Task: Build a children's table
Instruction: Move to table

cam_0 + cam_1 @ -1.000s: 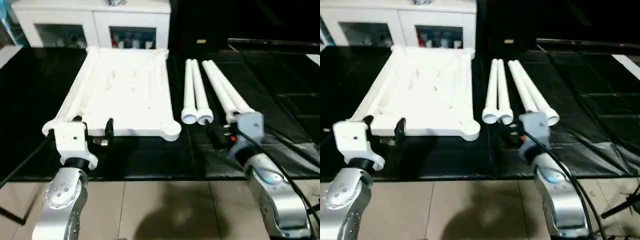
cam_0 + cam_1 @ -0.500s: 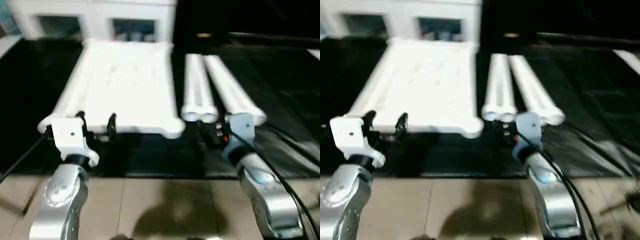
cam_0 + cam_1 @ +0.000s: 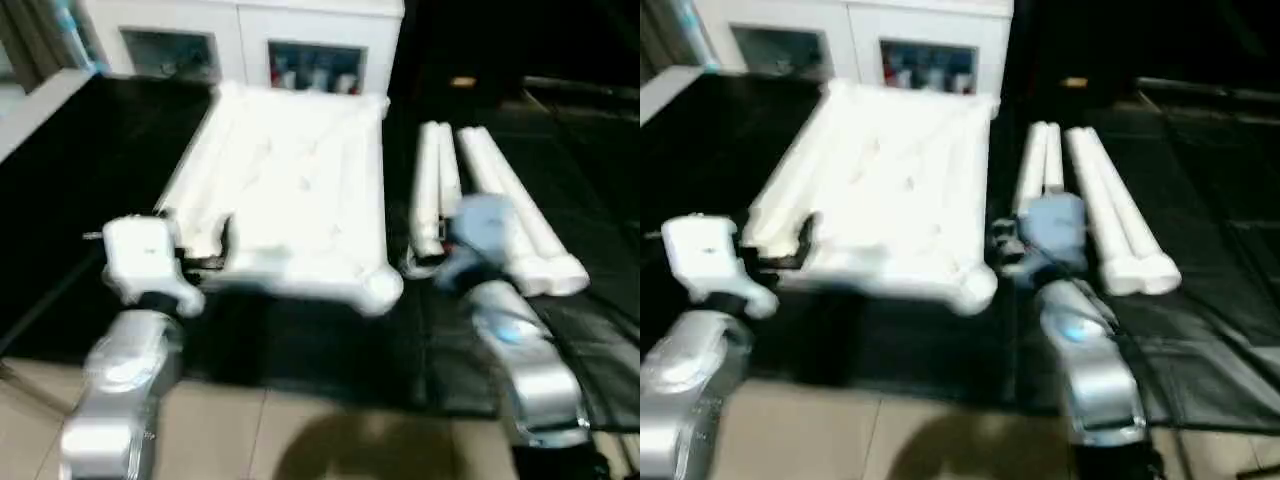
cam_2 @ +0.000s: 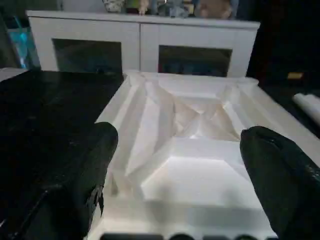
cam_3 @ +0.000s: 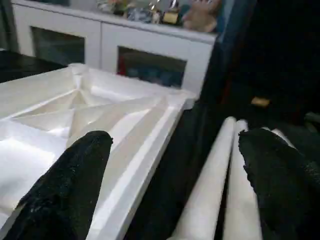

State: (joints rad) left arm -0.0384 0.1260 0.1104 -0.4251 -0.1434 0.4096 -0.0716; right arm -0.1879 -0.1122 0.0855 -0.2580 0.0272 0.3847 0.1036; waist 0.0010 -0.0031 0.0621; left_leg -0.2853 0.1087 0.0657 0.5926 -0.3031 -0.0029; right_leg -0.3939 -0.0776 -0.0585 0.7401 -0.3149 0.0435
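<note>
Legs (image 3: 500,205) lie lengthwise beside tabletop (image 3: 290,190), pointing toward cabinet (image 3: 240,40).

4 legs (image 3: 478,200) — right of tabletop (image 3: 290,190)

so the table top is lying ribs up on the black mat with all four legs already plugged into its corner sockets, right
Not quite. The table top does lie ribs up on the black mat, but the four legs lie loose beside it, not plugged in. The left eye view shows this.
</note>
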